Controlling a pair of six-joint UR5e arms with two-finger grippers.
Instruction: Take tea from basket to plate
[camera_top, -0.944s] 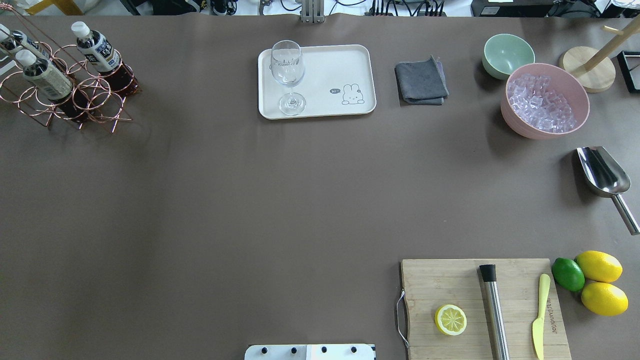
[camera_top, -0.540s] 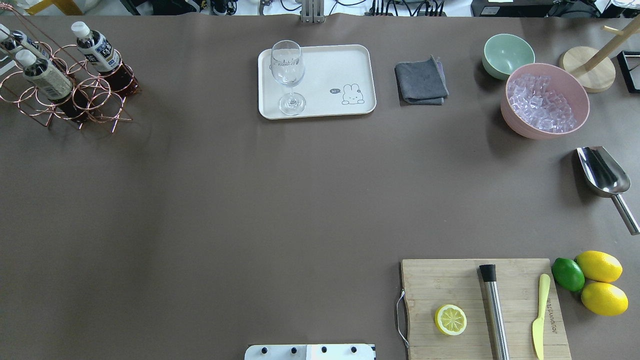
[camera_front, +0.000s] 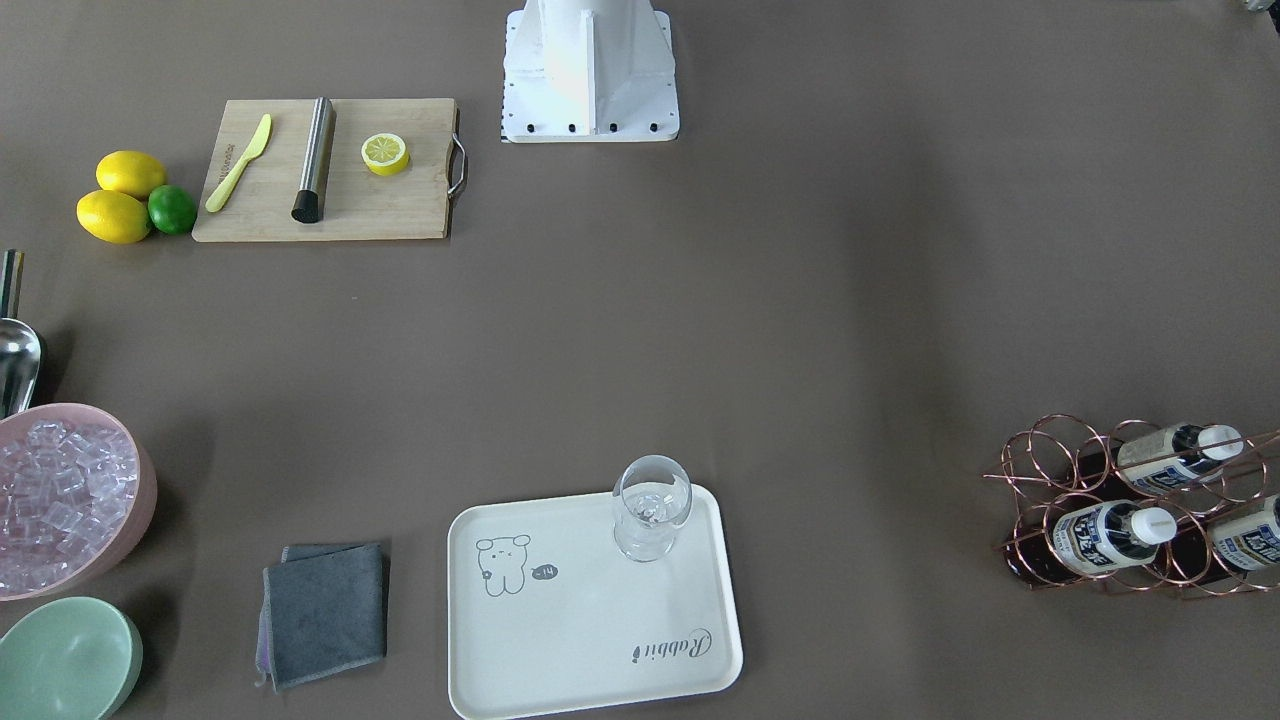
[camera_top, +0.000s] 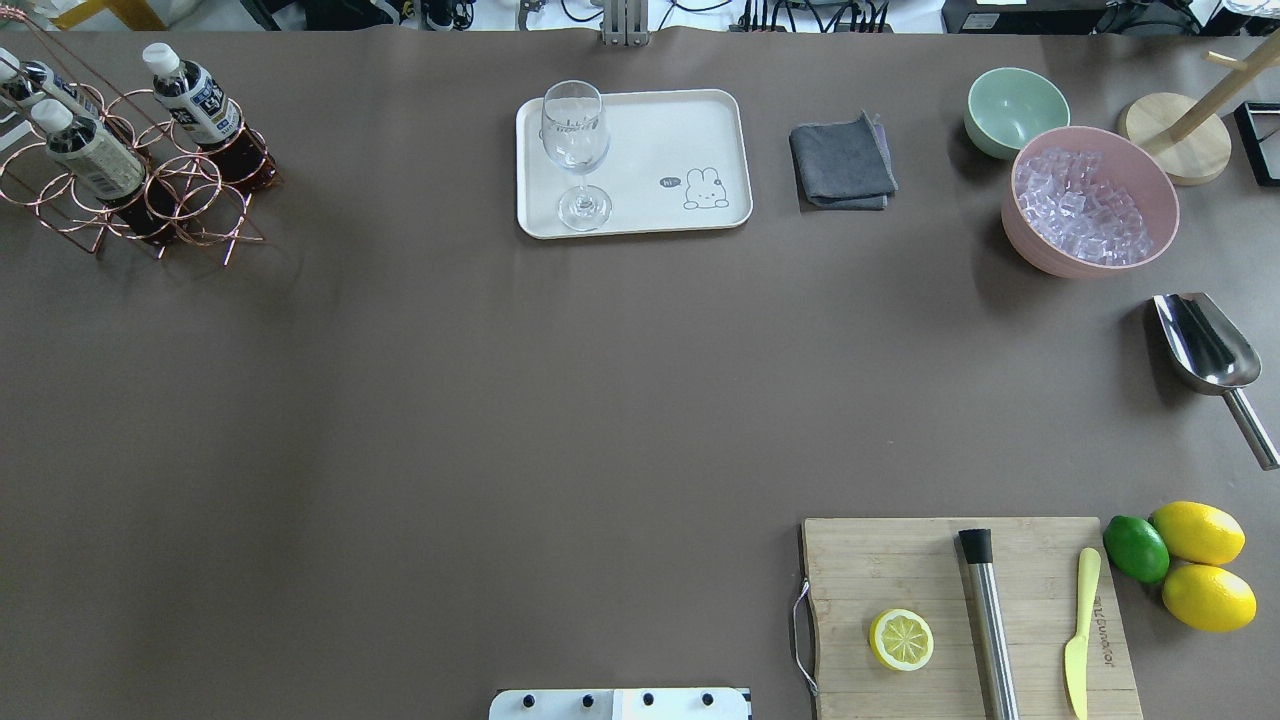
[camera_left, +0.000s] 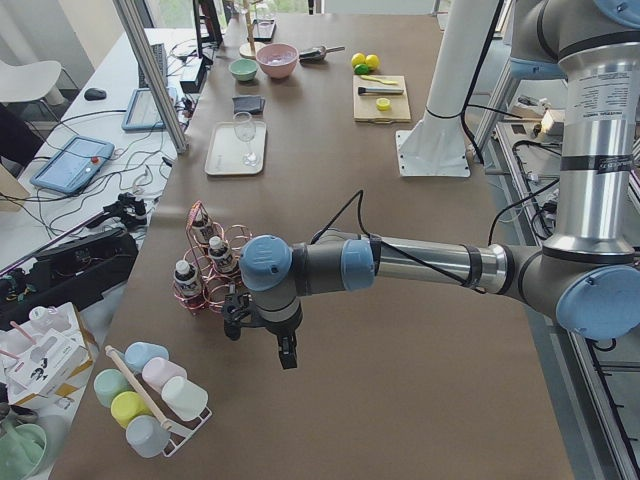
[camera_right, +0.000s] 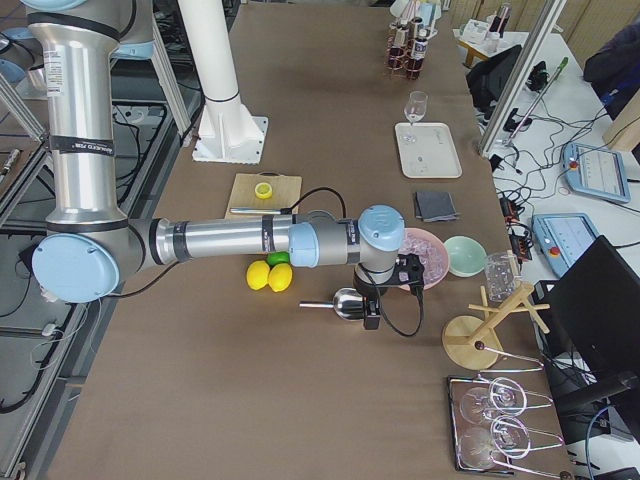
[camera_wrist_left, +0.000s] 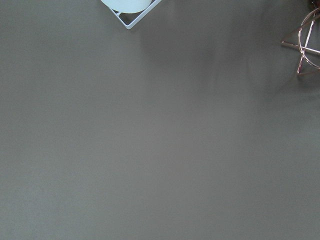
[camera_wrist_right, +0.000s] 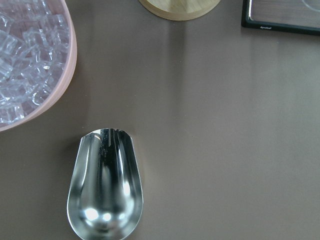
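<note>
Found the near grey-and-blue left arm (camera_left: 420, 265) stretched level over the brown desk (camera_top: 500, 400), wrist bent down, the left hand (camera_left: 264, 335) hanging above bare desk just beside the rose-gold wire basket (camera_top: 150, 205). Could not tell fingers spread from fingers pressed together: caught only in the side view, small and dark. Found the right arm (camera_right: 230, 240) stretched out likewise at the desk's other end, the right hand (camera_right: 371, 314) pointing down over the shiny steel scoop (camera_wrist_right: 105, 187), near the pink bowl of ice cubes (camera_top: 1090, 200). Could not tell that hand's state either. Caught neither arm in the overhead or front views, only the white pedestal (camera_front: 590, 70).

Located the tea (camera_top: 195, 100), three small clear plastic bottles of dark reddish-brown liquid with white caps, all standing in the basket's ring cells, one cut off by the overhead frame's left edge. Saw the cream-white rectangular plate (camera_top: 660, 130) well apart from the basket, carrying a clear stemmed wine glass (camera_top: 575, 150) upright near one corner.

Through the left wrist camera, made out only bare desk, a sliver of the basket's wire at the right edge, and a white-edged corner of something pale cut off at the top, too little to name. Through the right wrist camera, had the bowl cut off by the left edge and a round wooden disc (camera_wrist_right: 180, 7) cut off at the top.
</note>
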